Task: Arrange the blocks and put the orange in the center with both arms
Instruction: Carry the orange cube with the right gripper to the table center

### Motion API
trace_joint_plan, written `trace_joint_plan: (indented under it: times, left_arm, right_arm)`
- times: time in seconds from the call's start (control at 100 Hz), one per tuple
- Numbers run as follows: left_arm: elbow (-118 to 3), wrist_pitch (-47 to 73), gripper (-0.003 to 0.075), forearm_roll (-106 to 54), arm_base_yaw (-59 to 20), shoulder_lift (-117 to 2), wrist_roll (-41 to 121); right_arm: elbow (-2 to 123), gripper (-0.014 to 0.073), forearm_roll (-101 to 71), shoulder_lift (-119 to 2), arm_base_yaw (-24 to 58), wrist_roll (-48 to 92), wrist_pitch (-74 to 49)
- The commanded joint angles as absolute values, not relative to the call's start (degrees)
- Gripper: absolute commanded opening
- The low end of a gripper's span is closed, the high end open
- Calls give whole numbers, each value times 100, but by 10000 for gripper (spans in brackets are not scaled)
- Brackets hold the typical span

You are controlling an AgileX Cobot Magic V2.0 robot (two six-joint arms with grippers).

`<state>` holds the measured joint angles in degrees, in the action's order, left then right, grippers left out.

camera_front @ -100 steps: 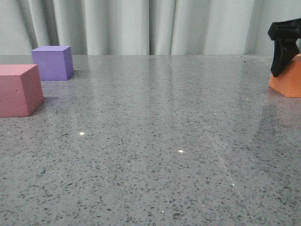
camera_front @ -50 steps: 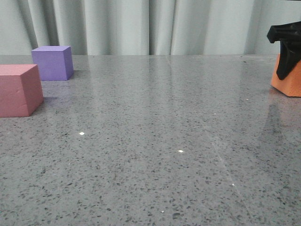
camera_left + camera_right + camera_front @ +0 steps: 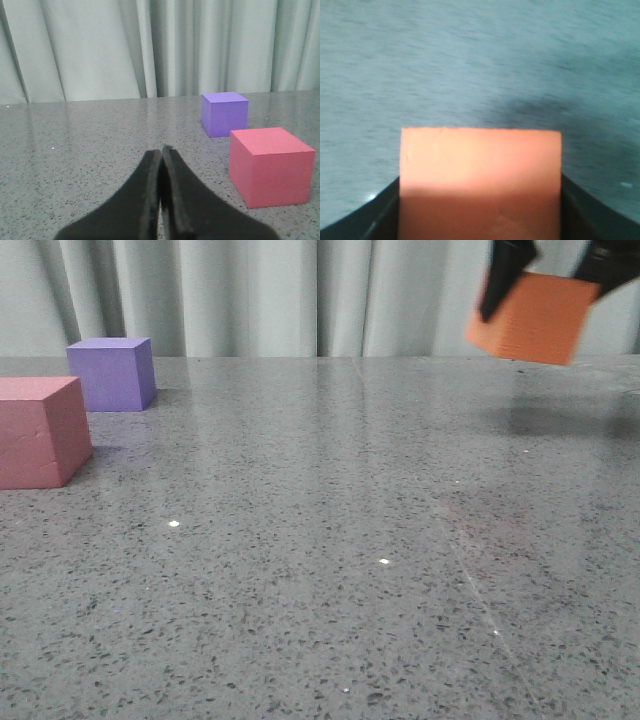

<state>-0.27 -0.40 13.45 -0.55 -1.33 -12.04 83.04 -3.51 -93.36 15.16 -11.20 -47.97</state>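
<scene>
One bright orange foam cube [image 3: 532, 316] is clamped aloft, upper right, by the right gripper [image 3: 545, 265]; one purple foam cube [image 3: 112, 373] and one pinkish-red foam cube [image 3: 38, 431] are seen left, the left gripper [image 3: 161, 200] pressed closed, empty.

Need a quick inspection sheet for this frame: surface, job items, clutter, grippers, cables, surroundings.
Surface: grey speckled table, glossy, with a few bright specks of light.
Job's things: orange cube held in the air, tilted, its shadow on the table below; pinkish-red cube at the near left, cut off by the picture's edge; purple cube just behind it, apart from it, both resting flat.
Clutter: nothing seen.
Grippers: right gripper shut on the orange cube, a finger on each side; left gripper shut and empty, low over the table, with both resting cubes ahead of it.
Cables: nothing seen.
Surroundings: pale pleated curtain behind the table's far edge.
</scene>
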Motion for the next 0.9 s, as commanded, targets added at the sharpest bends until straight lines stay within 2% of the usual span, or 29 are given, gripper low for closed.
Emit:
trace_joint_plan:
  times: [0.0,0.29,0.45,0.58,0.89]
  left_arm:
    - [291,-504,-11,1347,-57,-192,-1193]
    - [291,-504,-11,1347,-57,-192,-1193]
    - [291,-504,-11,1347,-57,-192,-1193]
    - [291,-504,-11,1347,-57,-192,-1193]
    - [291,-504,-11,1347,-57,-192,-1193]
  right_arm:
    - [8644,239,-365,-9236,1861,-1436,-4418]
    - [9493,239,438,-10100,2984,-2563,-4479]
    - [9900,239,1384,-10545,3463,-3709,-4712]
    - [10126,239,1808,-10817,3705,-4377,-4782]
    - [10305,239,1803,-11120,3887,-4566,-4736]
